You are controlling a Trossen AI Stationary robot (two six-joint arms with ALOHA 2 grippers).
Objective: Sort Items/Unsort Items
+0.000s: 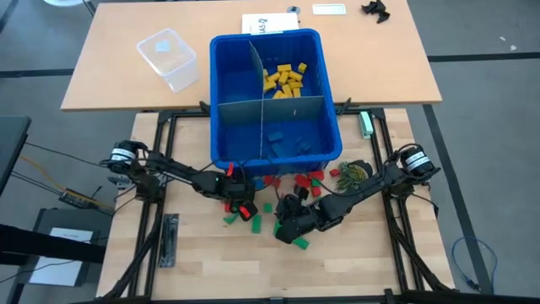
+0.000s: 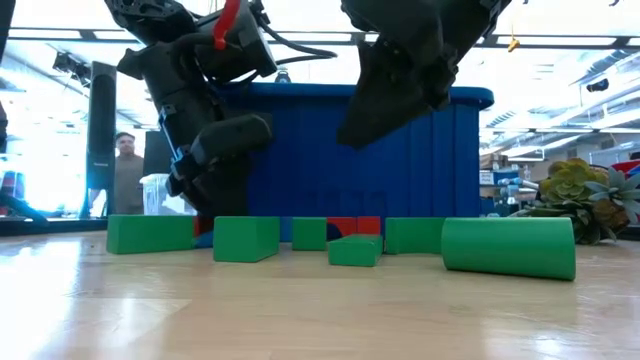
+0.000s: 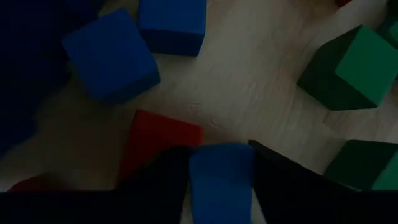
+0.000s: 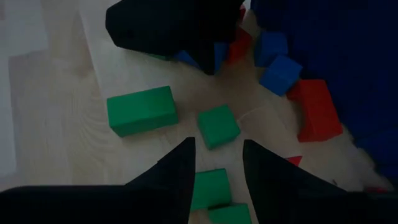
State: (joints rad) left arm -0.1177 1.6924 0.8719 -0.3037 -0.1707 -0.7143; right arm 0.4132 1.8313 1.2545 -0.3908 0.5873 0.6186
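Pale, lightly grained wooden boards (image 1: 202,253) make up the work surface, with a smooth blue plastic bin (image 1: 274,101) standing at the far side of both arms. Down at the boards just in front of the bin, the left gripper (image 3: 221,186) has its two dark fingers set either side of a matte blue block (image 3: 222,177); they flank it closely and seem to be touching its sides, though the wrist view is too dark to be sure of a firm pinch. Against one finger lies a red wedge (image 3: 163,134), and a little beyond sit two more square-edged blue blocks (image 3: 112,56), with green blocks (image 3: 354,65) off to the other side. The right gripper (image 4: 217,168) hovers beside the left one, above the surface, its fingers parted with nothing between them; a small green cube (image 4: 217,126) lies just ahead of its tips, a longer green brick (image 4: 142,110) beside that, and red blocks (image 4: 317,112) and blue ones toward the bin wall. Only the high view looks into the bin, where thin grey dividers (image 1: 266,97) split it into compartments, one holding a heap of yellow blocks (image 1: 285,79), another a few blue ones. The low view shows the scattered green blocks in a row, among them a rounded green piece (image 2: 508,247), a spiky plant (image 2: 580,195) beside them, and a person (image 2: 125,170) standing far back in the room.
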